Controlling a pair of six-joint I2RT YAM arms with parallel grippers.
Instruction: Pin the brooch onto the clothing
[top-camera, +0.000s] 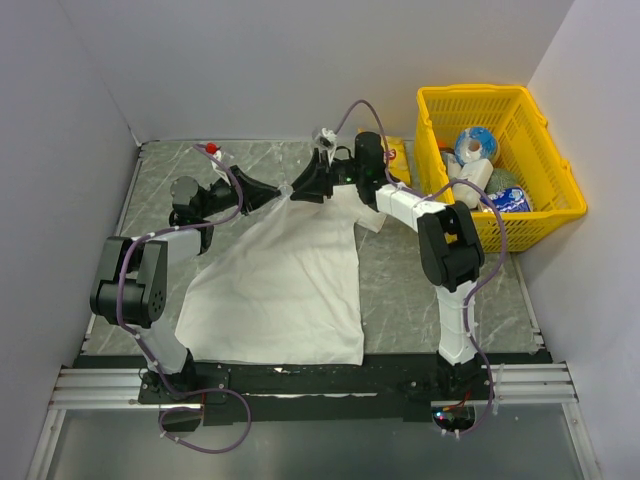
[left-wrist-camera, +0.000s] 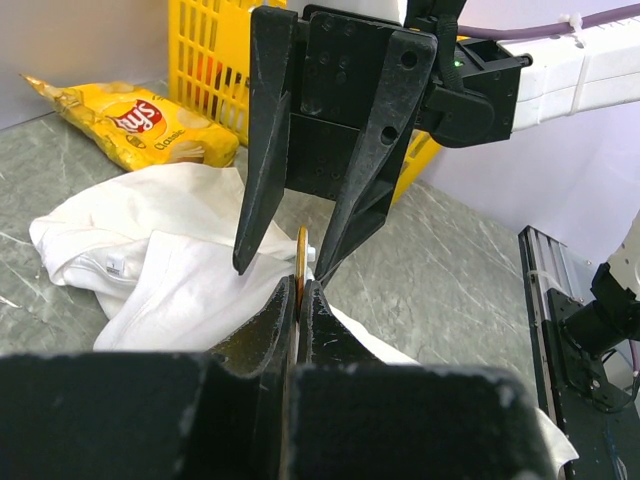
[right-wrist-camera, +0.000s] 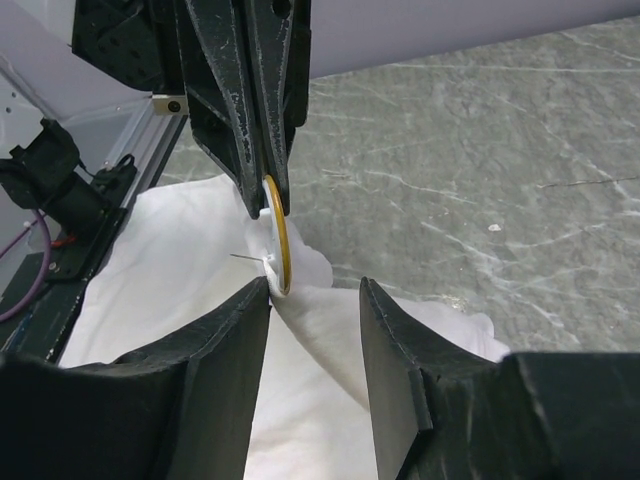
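Observation:
The brooch (right-wrist-camera: 281, 250), a thin gold-rimmed disc seen edge-on, is pinched upright in my shut left gripper (right-wrist-camera: 268, 205), with its pin sticking out sideways. It hangs just above a raised fold of the white T-shirt (right-wrist-camera: 200, 260). My right gripper (right-wrist-camera: 315, 295) faces the left one with its jaws apart around that fold. Its left finger (right-wrist-camera: 230, 340) lies against the cloth beside the brooch's lower edge. In the left wrist view the brooch (left-wrist-camera: 301, 255) rises from my left gripper (left-wrist-camera: 299, 290), between the right gripper's spread fingers (left-wrist-camera: 260, 180). From above, both grippers (top-camera: 268, 196) (top-camera: 300, 188) meet at the shirt's (top-camera: 280, 290) far end.
A yellow basket (top-camera: 540, 215) with bottles and packets stands at the back right. A yellow crisp bag (left-wrist-camera: 140, 125) lies beyond the shirt's bunched collar end. A small red piece (top-camera: 211, 148) sits on the cable at my left arm's wrist. Walls close in the table on three sides.

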